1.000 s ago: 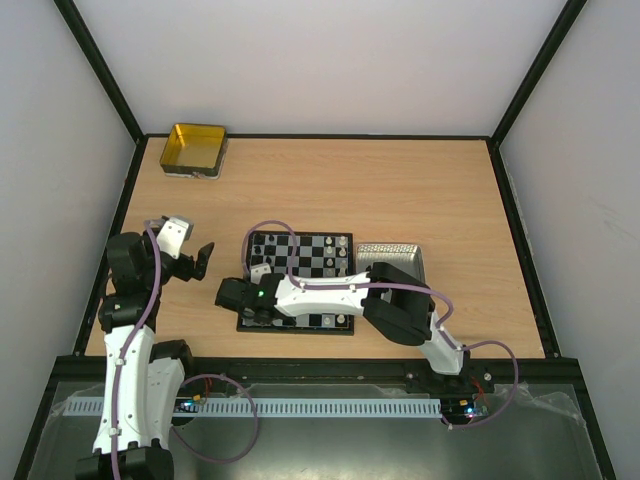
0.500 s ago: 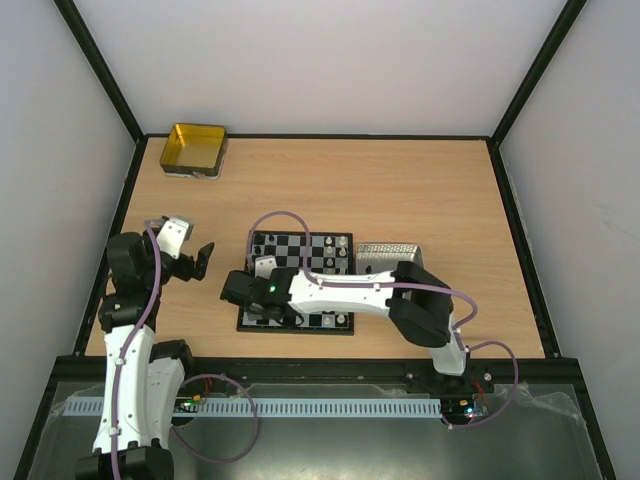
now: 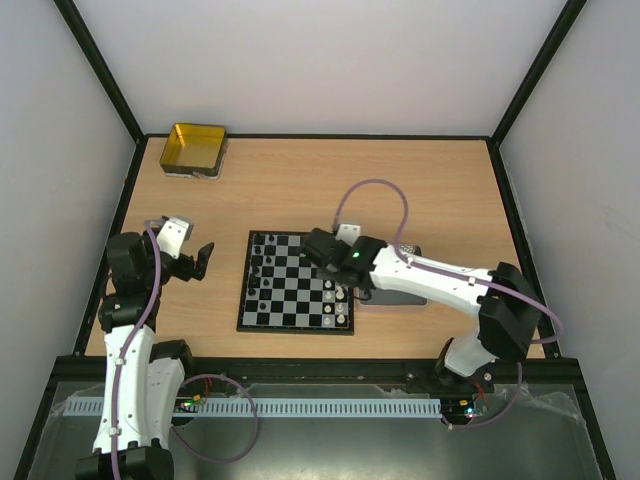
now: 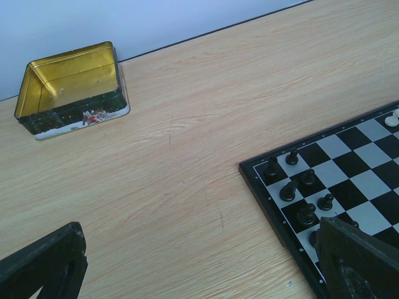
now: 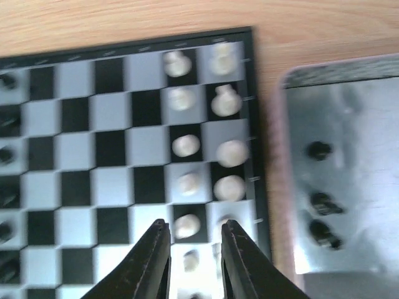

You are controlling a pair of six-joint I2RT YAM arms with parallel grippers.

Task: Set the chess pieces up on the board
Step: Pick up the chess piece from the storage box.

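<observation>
Tabletop wood, walls white; board central. Left pincer wide, right pincer narrow.

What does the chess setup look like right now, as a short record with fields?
board: mid-table; black pieces on left columns, white pieces on right columns
tray: beside board's right edge; three dark pieces visible inside
right gripper: above white side, jaws slightly apart, nothing held
left gripper: open, left of board
tin: far left corner, looks empty
</observation>
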